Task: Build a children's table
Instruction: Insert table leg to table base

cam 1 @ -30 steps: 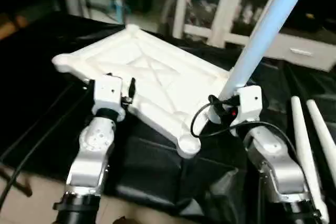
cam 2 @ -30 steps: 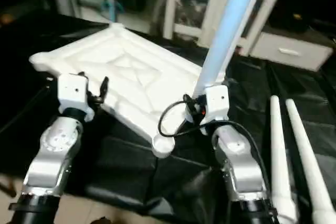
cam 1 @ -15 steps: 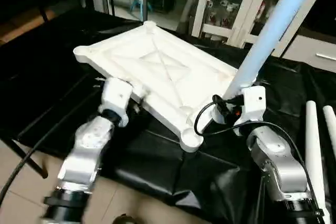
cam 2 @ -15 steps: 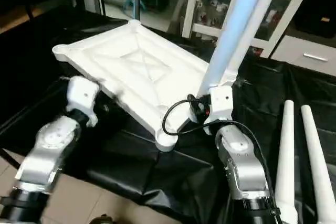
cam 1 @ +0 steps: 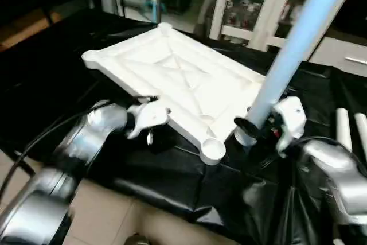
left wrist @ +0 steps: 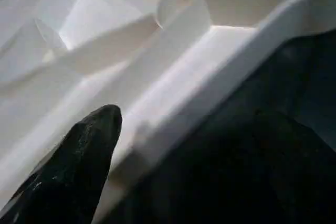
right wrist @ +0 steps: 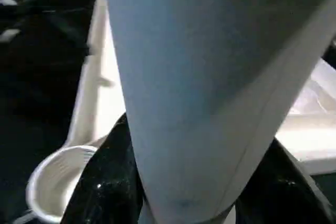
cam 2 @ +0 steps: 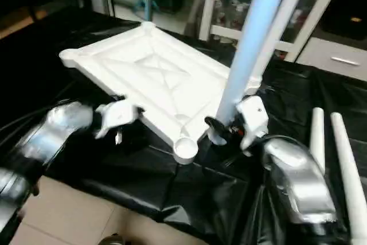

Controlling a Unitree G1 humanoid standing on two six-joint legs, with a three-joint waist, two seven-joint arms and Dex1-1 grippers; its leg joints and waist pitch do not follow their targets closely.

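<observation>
Children's table top (cam 1: 180,81), white and rectangular, lies ribs-up on the black-draped tabletop (cam 1: 51,78), its X-ribbed underside facing the camera and a round socket at each corner. All places below are given from this top.

At its left near edge sits the left claw (cam 1: 150,136), reaching in from the lower left on a silver forearm. In the left wrist view 1 black finger (left wrist: 79,156) lies over the top's rim; whether the claw is wide or narrow I cannot tell, and it holds nothing that I can see.

At the top's nearest corner the round corner socket (cam 1: 213,148) stands open and unfilled.

Just right of that socket, the right claw (cam 1: 248,127) is clamped around the thick lower end of 1 tapered leg (cam 1: 292,44), which rises steeply up and to the right, tilted rather than upright. The right wrist view shows black fingers (right wrist: 105,182) on both sides of the tube, with the socket close beside it.

Well right of the top, 2 more white legs (cam 2: 335,159) lie side by side on the tabletop.

Beyond the top's far edge stands a white cabinet (cam 1: 252,4) with glass doors.
</observation>
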